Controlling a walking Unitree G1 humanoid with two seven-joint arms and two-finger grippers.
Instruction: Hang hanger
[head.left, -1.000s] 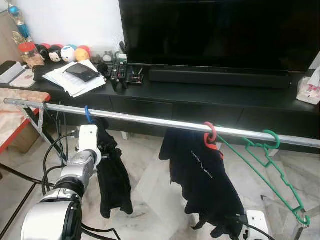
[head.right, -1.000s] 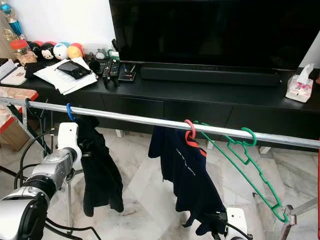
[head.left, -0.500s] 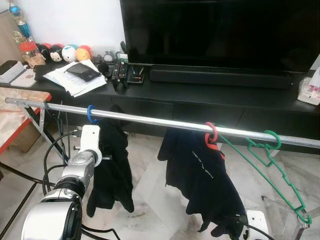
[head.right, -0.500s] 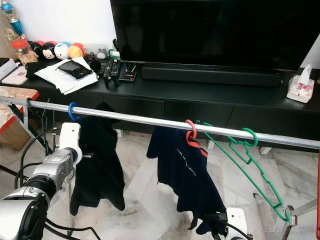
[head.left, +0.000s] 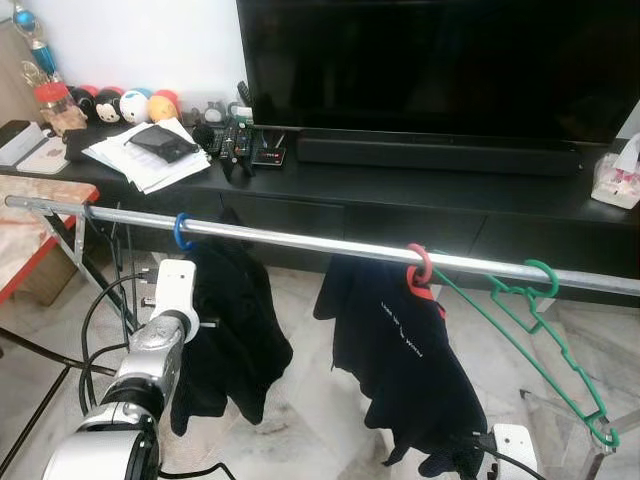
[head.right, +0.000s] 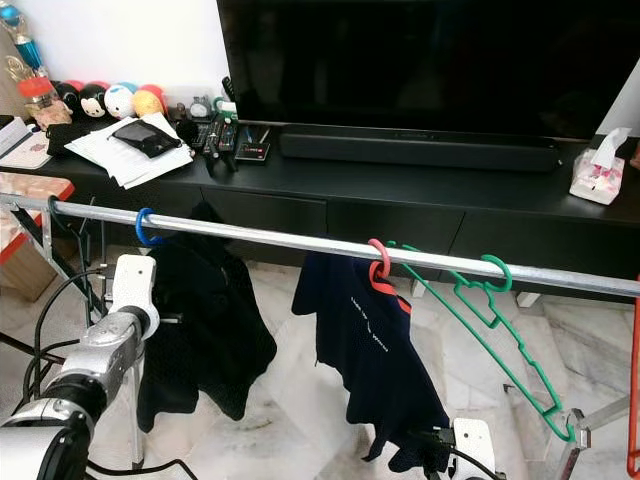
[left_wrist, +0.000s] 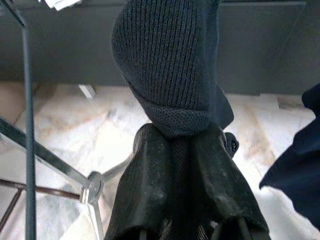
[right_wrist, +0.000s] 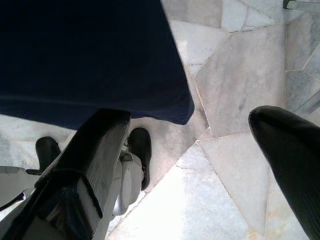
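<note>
A: Where was the hanger hanging?

B: The blue hanger (head.left: 181, 231) was hooked over the metal rail (head.left: 320, 245) near its left end, just beside the bracket; a black garment (head.left: 232, 335) drooped from it toward the marble floor (head.right: 300, 400).

A: And the left gripper (left_wrist: 182, 150)?

B: It sat below the rail at that same end; its two fingers (left_wrist: 150, 185) were pressed together on a fold of the black garment, with knit cloth bulging out just past the tips.

A: What else hung on the rail?

B: A red hanger (head.left: 420, 268) near the middle carried a dark navy shirt (head.left: 400, 360); just beside it, toward the right end, a bare green hanger (head.left: 535, 330) hung tilted, its lower corner down by the rack's right leg.

A: The right gripper (right_wrist: 200, 150)?

B: Low under the hem of the navy shirt; its fingers (right_wrist: 95, 155) stood wide apart with nothing between them, the floor showing through the gap.

A: Behind the rail?

B: A black TV bench (head.left: 420, 195) bore a large television (head.left: 440, 65); papers (head.left: 140, 155) and round toy figures (head.left: 125, 105) lay at its left end; a tissue box (head.right: 598, 175) stood at its right end.
</note>
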